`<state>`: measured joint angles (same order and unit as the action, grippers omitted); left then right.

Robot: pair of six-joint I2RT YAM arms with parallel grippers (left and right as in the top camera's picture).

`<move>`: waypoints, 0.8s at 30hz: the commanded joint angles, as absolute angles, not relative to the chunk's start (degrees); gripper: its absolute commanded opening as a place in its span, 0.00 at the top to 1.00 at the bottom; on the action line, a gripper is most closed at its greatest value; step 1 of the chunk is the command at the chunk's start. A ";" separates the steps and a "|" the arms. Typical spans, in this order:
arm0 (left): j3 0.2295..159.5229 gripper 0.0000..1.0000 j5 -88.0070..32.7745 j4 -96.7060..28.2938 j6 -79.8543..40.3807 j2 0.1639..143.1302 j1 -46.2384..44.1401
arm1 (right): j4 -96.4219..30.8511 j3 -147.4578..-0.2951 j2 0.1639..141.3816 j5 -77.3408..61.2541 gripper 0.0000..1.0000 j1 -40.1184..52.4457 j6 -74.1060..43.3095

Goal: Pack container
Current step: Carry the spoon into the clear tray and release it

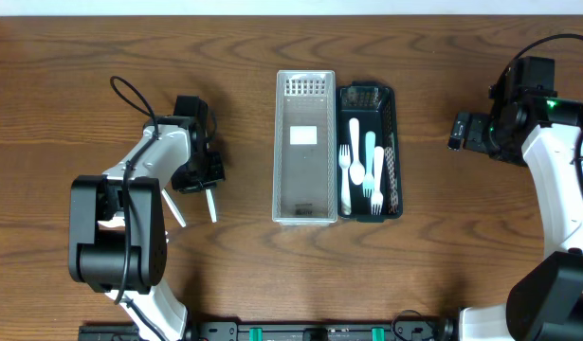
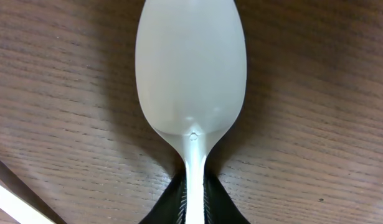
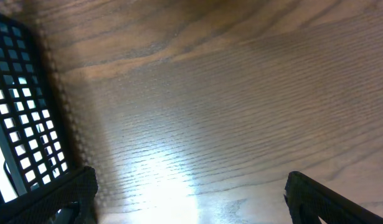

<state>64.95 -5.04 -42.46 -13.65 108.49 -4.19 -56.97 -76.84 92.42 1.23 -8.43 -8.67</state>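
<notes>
My left gripper (image 1: 207, 180) is shut on the handle of a white plastic spoon (image 2: 191, 74), whose bowl fills the left wrist view just above the wood; the spoon (image 1: 211, 204) also shows in the overhead view, left of the containers. Another white utensil (image 1: 175, 212) lies beside it on the table. A clear empty container (image 1: 304, 147) stands at the centre, touching a black mesh basket (image 1: 392, 152) that holds several white forks and spoons (image 1: 362, 175). My right gripper (image 3: 191, 199) is open and empty over bare wood, right of the basket (image 3: 20, 106).
The brown wooden table (image 1: 101, 57) spreads around both containers. A black rail (image 1: 319, 332) runs along the front edge.
</notes>
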 commanded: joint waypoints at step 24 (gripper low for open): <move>79.48 0.94 -5.80 -57.30 -15.31 84.29 -20.78 | -57.14 -76.75 92.27 1.04 0.01 -8.38 -8.05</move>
<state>76.29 -5.65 -56.82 -13.78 89.21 -15.68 -57.17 -76.84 92.42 1.23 -8.43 -8.67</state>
